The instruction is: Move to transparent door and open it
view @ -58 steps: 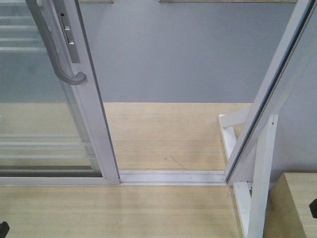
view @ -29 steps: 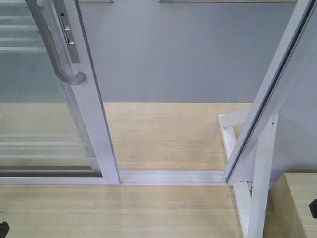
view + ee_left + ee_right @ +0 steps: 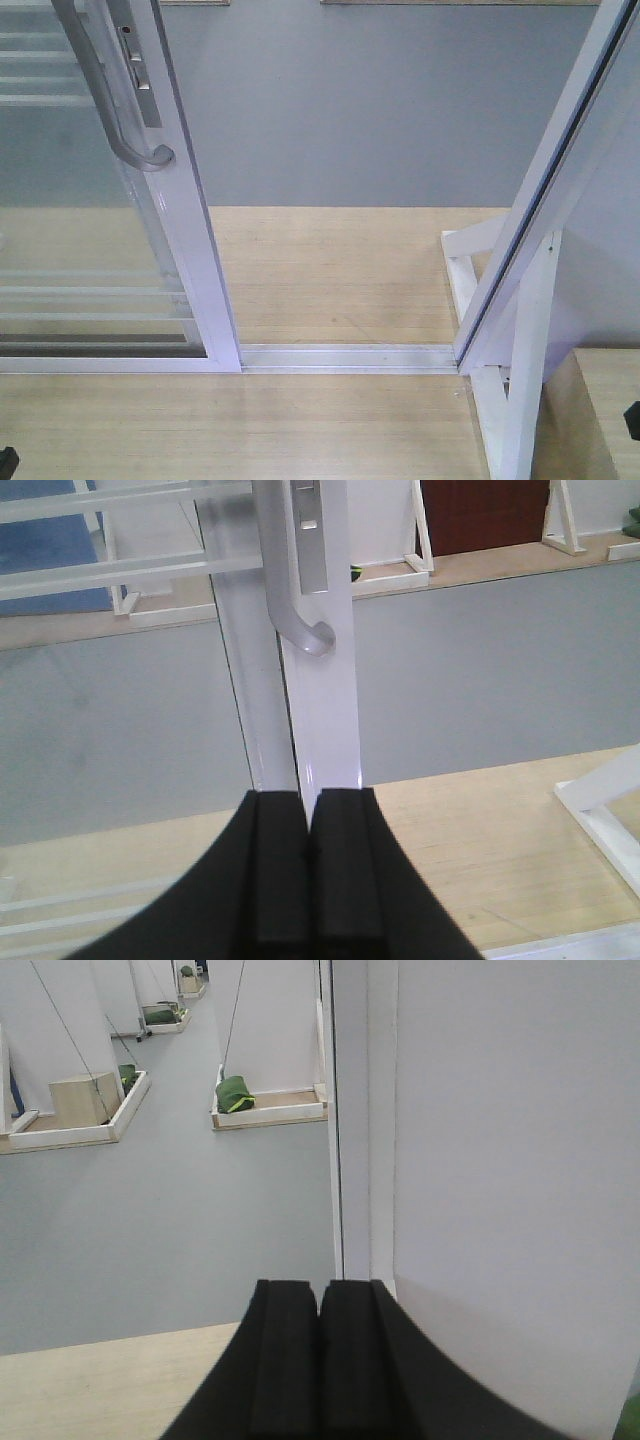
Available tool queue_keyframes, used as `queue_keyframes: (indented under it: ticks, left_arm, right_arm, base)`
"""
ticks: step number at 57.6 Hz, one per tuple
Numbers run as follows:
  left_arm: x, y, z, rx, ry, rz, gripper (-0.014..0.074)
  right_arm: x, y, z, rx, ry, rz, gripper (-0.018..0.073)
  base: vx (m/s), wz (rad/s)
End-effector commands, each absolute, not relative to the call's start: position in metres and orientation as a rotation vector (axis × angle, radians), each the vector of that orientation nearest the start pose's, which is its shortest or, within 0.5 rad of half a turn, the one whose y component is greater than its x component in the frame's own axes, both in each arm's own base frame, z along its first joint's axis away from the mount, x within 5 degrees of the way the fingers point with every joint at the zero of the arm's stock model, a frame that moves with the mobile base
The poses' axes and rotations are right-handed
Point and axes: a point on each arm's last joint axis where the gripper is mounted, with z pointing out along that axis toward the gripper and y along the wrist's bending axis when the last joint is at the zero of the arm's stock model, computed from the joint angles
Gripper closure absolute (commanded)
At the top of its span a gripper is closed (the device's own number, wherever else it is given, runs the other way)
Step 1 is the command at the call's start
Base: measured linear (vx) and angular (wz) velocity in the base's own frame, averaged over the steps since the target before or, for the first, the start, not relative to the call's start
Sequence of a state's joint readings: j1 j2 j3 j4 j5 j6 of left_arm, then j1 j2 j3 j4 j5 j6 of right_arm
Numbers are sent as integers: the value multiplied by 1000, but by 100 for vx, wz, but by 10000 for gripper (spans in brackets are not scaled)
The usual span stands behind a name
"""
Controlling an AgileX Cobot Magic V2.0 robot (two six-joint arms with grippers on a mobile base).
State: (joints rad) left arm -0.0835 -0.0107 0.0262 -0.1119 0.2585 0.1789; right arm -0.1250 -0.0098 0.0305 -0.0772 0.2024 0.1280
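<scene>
The transparent door [image 3: 90, 230] fills the left of the front view, clear glass with thin white bars in a white frame. Its curved grey pull handle [image 3: 105, 95] runs down beside the right stile [image 3: 195, 250]. An open gap lies between that stile and the slanting white frame [image 3: 545, 190] on the right. In the left wrist view my left gripper [image 3: 308, 796] is shut and holds nothing. It sits below the handle [image 3: 290, 590] and short of the door stile [image 3: 322, 710]. My right gripper [image 3: 320, 1286] is shut and empty, in front of a white post [image 3: 355, 1120].
A metal floor track [image 3: 350, 357] crosses the doorway over light wood flooring, with grey floor [image 3: 370, 110] beyond. White support braces [image 3: 520, 370] and a wooden box [image 3: 605, 410] stand at the right. A white panel [image 3: 510, 1160] fills the right wrist view's right side.
</scene>
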Motion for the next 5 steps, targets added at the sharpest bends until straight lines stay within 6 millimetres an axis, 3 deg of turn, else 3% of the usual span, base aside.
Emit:
queue_keyframes:
  ticks: [1, 5]
  left_arm:
    - [56, -6, 181, 128, 1685, -39, 602]
    - [56, -6, 181, 128, 1685, -39, 602]
  right_arm:
    - [56, -8, 188, 148, 1630, -72, 567]
    - [55, -8, 187, 149, 1639, -73, 567]
  base:
    - [0, 0]
    - [0, 0]
